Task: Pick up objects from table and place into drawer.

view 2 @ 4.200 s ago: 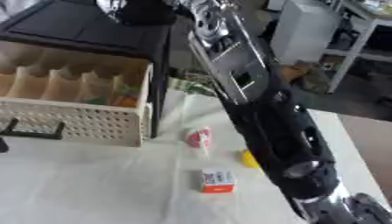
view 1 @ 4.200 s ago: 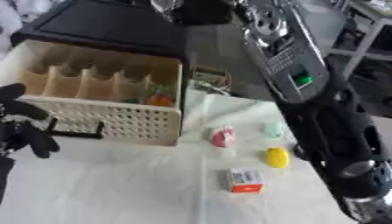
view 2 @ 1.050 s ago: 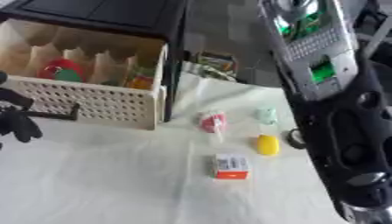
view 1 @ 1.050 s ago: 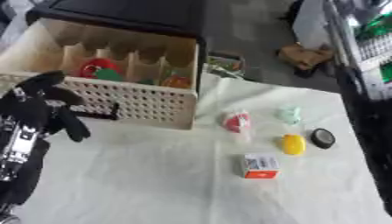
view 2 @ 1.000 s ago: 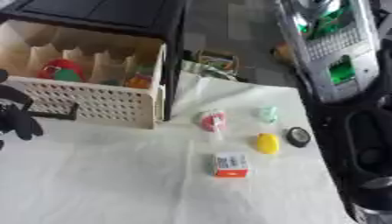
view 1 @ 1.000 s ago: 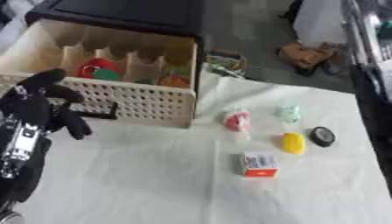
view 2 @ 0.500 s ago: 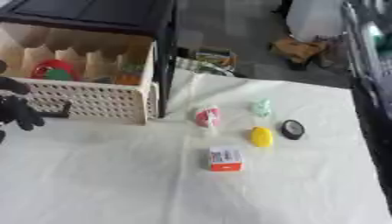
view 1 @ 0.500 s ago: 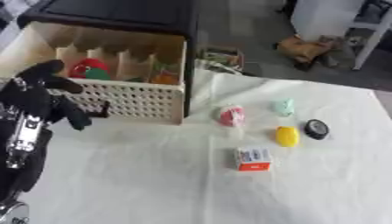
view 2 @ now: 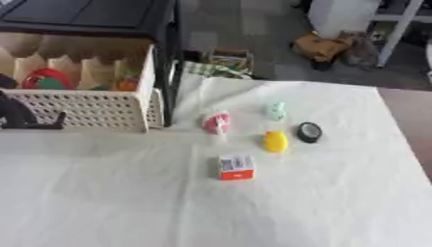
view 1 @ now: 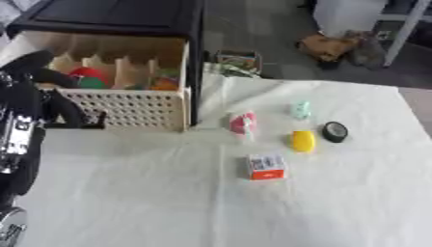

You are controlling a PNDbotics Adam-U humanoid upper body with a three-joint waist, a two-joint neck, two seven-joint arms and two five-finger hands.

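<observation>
While the left hand [view 1: 38, 91] sits curled on the handle [view 1: 80, 124] of the drawer [view 1: 127, 103], the box [view 1: 266, 167] right of it lies unpicked, so a tug could shift the drawer.

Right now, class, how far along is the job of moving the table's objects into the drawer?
Done: the drawer stands open with red, green and orange items already in its compartments. In hand: nothing; the left hand is curled at the drawer's front handle. Left: five things still lie on the white cloth: the pink item, mint item, yellow item, black disc and small box.
</observation>
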